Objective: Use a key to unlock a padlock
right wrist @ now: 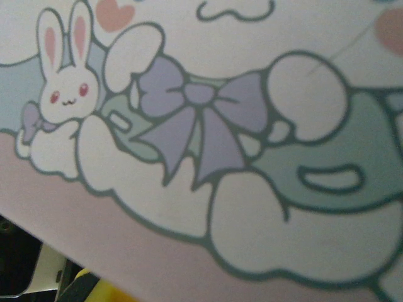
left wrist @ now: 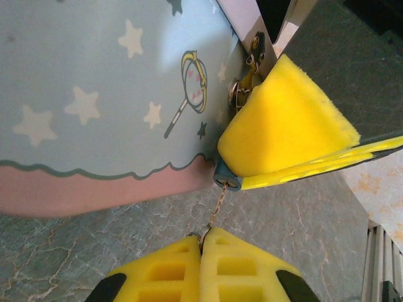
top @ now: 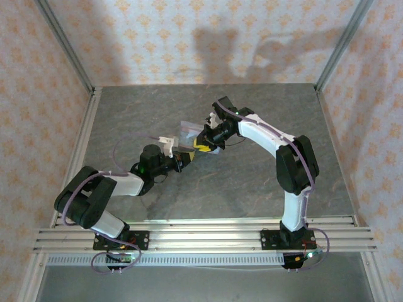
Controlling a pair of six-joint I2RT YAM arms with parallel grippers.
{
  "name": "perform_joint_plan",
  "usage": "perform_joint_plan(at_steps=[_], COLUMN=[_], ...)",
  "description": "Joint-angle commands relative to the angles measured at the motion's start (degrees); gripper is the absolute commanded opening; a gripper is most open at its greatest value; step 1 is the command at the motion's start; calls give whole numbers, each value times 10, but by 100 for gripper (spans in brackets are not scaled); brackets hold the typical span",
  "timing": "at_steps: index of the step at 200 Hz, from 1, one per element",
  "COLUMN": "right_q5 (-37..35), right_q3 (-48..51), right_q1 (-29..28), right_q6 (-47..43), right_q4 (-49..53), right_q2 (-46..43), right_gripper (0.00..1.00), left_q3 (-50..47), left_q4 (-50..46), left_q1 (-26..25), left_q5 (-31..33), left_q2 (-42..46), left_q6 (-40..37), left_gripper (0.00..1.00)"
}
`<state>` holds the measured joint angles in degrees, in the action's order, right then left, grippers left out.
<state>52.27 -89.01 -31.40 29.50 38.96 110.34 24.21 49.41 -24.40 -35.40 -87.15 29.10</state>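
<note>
Top external view first, reading from the left: my left gripper (top: pixel 187 157) reaches in from about 8 o'clock toward the tin (top: pixel 189 128) near the middle of the table (top: pixel 264 189). My right gripper (top: pixel 203 146) comes in from 3 o'clock, so the two claws sit almost tip to tip at the tin's near edge. On the left wrist camera the starry side of the tin lies to the left. At 6 o'clock my own left fingers (left wrist: pixel 176 270) are pressed together on the key (left wrist: pixel 218 202), whose thin brass shaft runs up toward 1 o'clock and touches the underside of the padlock (left wrist: pixel 225 179). The padlock is a small dark-blue block at the tin's 5 o'clock corner, below the brass hasp (left wrist: pixel 242 85), with only its lower end showing. To its right, the right claw's pads (left wrist: pixel 283 126) close over it from 2 o'clock, and I read that as a pinch on the padlock body to steady it. The right wrist camera gives me the tin's bunny picture close up. My judgement is that both pick-ups are done and the key is at the keyhole, though I cannot tell whether it is seated. The shackle is hidden behind the pad, so I count the turn and the release as left to do.
</note>
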Motion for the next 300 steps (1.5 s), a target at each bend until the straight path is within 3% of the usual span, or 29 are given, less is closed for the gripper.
perform_joint_plan(at_steps=[1,94,185,300], right_q5=[55,34,20,25], right_q3=[1,-5,2,5], right_q1=[-15,-15,-15,-21], right_q6=[10,-13,-7,6], right_q4=[-7,35,34,26], right_q2=[-15,-10,-9,-4], right_gripper=[0,0,0,0], left_q3=[19,18,16,30], left_q4=[58,-2,43,41], left_q1=[-7,-7,-9,-27], left_q5=[33,70,60,82], left_q2=[-8,44,36,26], left_q6=[4,-43,-12,-37], left_gripper=[0,0,0,0])
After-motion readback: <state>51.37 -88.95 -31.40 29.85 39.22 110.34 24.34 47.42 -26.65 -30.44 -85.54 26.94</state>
